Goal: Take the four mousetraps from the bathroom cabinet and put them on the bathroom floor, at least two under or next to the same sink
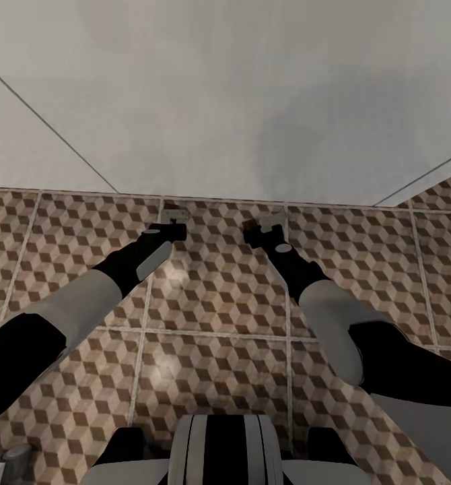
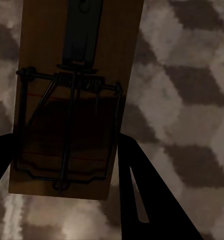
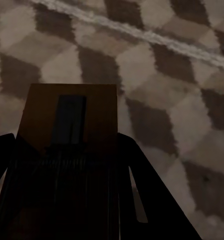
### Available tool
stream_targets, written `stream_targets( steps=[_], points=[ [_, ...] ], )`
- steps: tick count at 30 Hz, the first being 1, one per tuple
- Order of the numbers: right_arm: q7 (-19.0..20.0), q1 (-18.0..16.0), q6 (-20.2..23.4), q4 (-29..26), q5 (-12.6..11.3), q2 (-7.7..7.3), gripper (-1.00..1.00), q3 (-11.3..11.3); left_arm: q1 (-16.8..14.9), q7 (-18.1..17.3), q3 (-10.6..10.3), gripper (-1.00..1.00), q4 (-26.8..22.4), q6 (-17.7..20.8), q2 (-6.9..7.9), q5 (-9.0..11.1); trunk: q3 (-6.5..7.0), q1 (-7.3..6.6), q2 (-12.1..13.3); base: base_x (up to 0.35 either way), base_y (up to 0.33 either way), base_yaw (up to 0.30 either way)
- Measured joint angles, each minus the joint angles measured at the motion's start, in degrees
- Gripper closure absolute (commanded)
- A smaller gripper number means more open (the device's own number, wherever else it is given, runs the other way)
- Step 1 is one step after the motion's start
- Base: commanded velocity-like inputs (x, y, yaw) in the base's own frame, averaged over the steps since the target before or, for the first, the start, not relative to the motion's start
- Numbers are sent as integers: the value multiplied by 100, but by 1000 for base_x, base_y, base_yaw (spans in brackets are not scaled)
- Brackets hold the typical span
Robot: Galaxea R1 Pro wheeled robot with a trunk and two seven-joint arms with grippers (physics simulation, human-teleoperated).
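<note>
A mousetrap [image 2: 74, 95], a brown board with dark wire spring and bar, is seen in the left wrist view between the two dark fingers [image 2: 147, 195] of the left gripper [image 1: 174, 224], which are clamped on its edges. In the head view this board [image 1: 174, 214] is a small pale shape at the gripper's tip, low over the bathroom floor [image 1: 219, 303] and just short of the base of the white surface above. A second mousetrap [image 3: 71, 125] is gripped the same way in the right wrist view, its near half lost in shadow between the right gripper's [image 1: 266, 229] fingers [image 3: 147, 195]; in the head view it [image 1: 274, 220] is seen at that gripper's tip.

Both arms are stretched forward and downward from the shoulders, forearms converging slightly, grippers side by side but apart, near the line where the tiles meet the white surface [image 1: 205, 101]. Cube-pattern tiles with pale grout are seen under both traps. Whether either board touches the tiles cannot be told. The robot's trunk [image 1: 224, 448] is seen at the lower edge of the head view.
</note>
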Motion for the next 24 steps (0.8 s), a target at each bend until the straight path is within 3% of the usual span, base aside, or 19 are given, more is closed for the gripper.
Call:
stream_targets(
  steps=[15,24],
  points=[
    [-21,-11,461,-662,-18,0,100,-9,149,1,0,100,6,0,0,-1,0,0,0,0,0,0],
    [-21,-11,426,-724,-18,0,100,-8,166,2,0,100,9,0,0,-4,0,0,0,0,0,0]
  ],
)
